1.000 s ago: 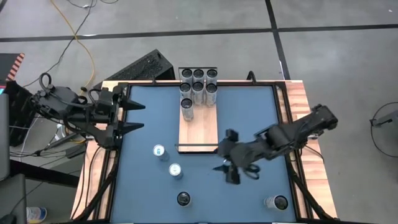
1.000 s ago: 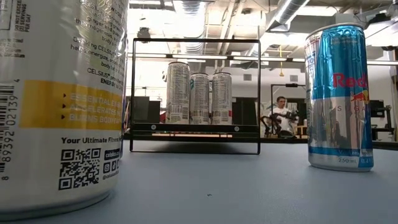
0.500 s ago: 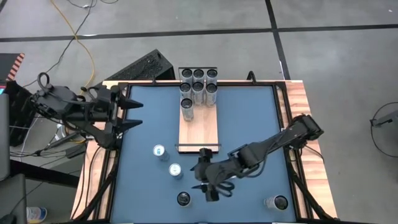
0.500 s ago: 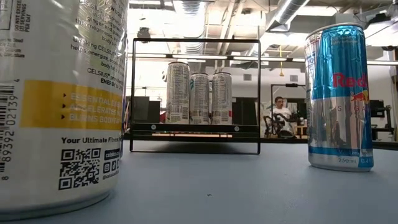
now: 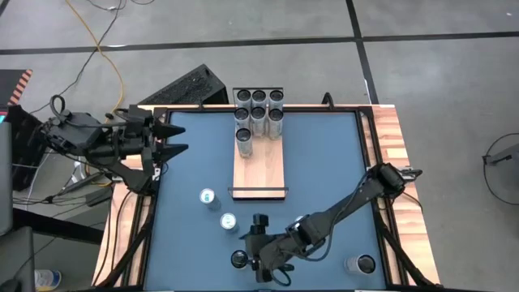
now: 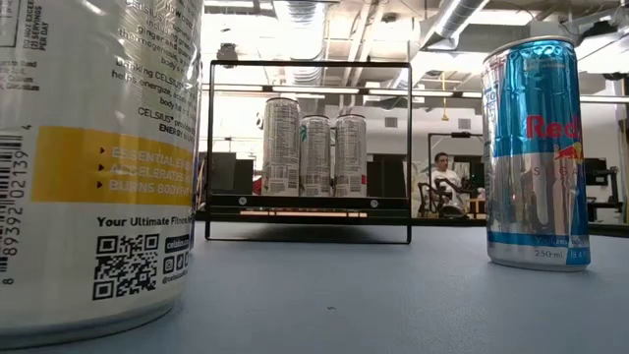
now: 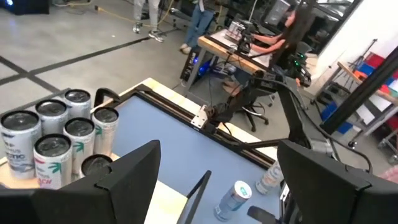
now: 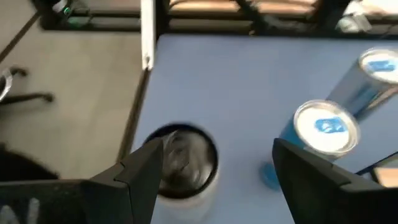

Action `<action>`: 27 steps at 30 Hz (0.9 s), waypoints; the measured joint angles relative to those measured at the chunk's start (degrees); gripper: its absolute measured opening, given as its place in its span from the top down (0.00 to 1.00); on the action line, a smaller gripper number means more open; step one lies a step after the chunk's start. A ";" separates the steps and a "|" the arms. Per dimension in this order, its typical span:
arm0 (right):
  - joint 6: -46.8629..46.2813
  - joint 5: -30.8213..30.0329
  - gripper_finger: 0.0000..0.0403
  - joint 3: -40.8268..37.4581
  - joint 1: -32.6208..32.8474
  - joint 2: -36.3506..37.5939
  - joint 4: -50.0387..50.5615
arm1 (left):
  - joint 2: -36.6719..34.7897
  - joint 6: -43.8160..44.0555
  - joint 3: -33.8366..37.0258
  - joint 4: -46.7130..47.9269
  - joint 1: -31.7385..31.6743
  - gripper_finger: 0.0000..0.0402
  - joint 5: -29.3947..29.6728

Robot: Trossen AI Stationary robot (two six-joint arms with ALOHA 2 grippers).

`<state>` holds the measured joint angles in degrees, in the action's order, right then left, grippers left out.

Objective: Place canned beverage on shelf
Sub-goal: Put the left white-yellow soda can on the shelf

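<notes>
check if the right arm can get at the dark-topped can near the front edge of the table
Probably yes. The right hand is open right beside the dark-topped can, which stands alone. In the right wrist view the can sits between the fingers, nothing blocking; the blue-topped can stands off to one side.

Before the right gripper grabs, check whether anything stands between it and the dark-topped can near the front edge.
Nothing visible does: the right gripper hangs open just beside the dark-topped can. The nearest blue-topped can stands off to the side.

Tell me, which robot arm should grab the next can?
The right. Its open gripper hovers right beside the dark-topped can, while the left gripper waits at the table's far left edge.
</notes>
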<state>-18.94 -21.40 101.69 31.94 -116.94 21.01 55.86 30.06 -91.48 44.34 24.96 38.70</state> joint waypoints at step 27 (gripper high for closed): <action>-2.63 -7.66 0.29 0.04 3.55 -2.48 -8.04 | 4.39 6.32 0.00 1.77 0.12 0.23 -2.35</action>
<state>-21.58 -29.06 101.73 35.48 -119.42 12.97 60.25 36.38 -91.48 46.11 25.08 36.35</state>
